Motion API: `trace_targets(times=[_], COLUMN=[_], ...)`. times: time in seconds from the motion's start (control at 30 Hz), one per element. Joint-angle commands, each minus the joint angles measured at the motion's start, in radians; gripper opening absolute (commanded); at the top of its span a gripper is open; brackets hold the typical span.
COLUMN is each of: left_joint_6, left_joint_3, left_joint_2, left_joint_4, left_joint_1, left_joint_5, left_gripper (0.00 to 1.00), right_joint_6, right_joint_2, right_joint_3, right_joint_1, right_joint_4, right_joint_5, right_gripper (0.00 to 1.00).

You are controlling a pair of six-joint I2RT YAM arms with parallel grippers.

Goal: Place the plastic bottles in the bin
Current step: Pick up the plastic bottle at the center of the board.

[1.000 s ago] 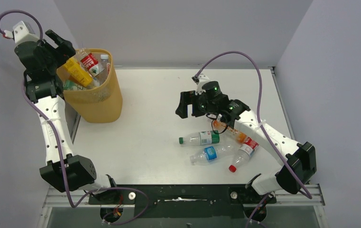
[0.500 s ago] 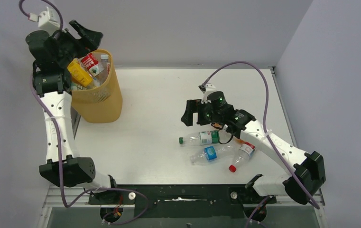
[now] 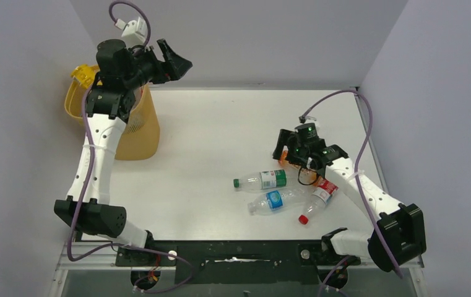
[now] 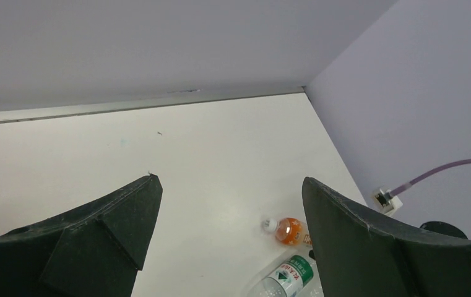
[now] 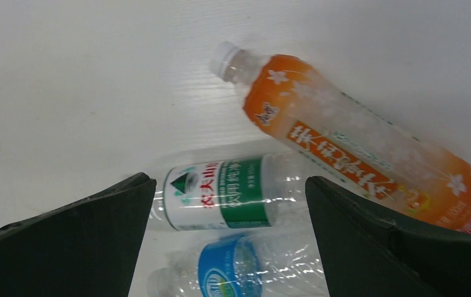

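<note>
Thin plastic is what the robot is dealing with here. Four bottles are lying in a loose cluster on the right half of the white table (image 3: 220, 136), well apart from the yellow-orange bin (image 3: 145, 133), which is standing at the far left corner. The right gripper (image 3: 286, 151) is hovering low over the cluster with its jaws spread wide and nothing between them. Its wrist view is showing the orange bottle (image 5: 356, 148) lying on a slant, white cap to the upper left, with the green-label bottle (image 5: 220, 195) just beside it and the blue-label bottle (image 5: 233, 275) below. A red-cap bottle (image 3: 315, 202) is lying at the near side of the group, and its base seems to be touching the orange one. The left gripper (image 3: 177, 64) is hanging high beside the bin, released and empty, with its camera looking out across the table. The clear bottles are looking empty, so they are probably going to feel light, thin-walled and springy, denting under a hard squeeze. Being round and smooth, they are likely to roll or squirt sideways if they are pinched off-centre. The safest hold is looking like the labelled middle of the body, with the jaws set square across the long axis and closing gently. The orange bottle is lying nearest under the open jaws.
</note>
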Motion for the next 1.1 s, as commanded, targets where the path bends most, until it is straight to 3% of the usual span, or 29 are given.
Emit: trace_targets(times=[0.0,0.17,0.3,0.47,1.07], left_joint_6=[0.058,0.066,0.080,0.072,0.089], left_joint_3=[-0.024,-0.108,-0.165,-0.234,-0.260], left_joint_2=[0.004,0.033,0.072,0.082,0.102], left_joint_4=[-0.015,0.007,0.015,0.054,0.059], left_joint_1=[-0.068,-0.186,-0.304,-0.369,-0.390], left_joint_5=[-0.056,-0.078,-0.112,-0.130,-0.136], left_gripper=[0.85,0.85,0.85,0.85,0.85], right_joint_6=[0.018,0.018,0.014,0.006,-0.081], right_joint_2=[-0.061,-0.049,-0.020,0.018,0.208], right_joint_3=[-0.007,0.000,-0.015,-0.031,0.016], right_joint_1=[-0.077,-0.103,-0.105,-0.105,-0.103], right_joint_4=[-0.047,-0.121,-0.140,-0.169,-0.144], right_joint_5=[0.092,0.216,0.242,0.253,0.286], right_gripper=[0.98,0.98,0.98,0.98,1.00])
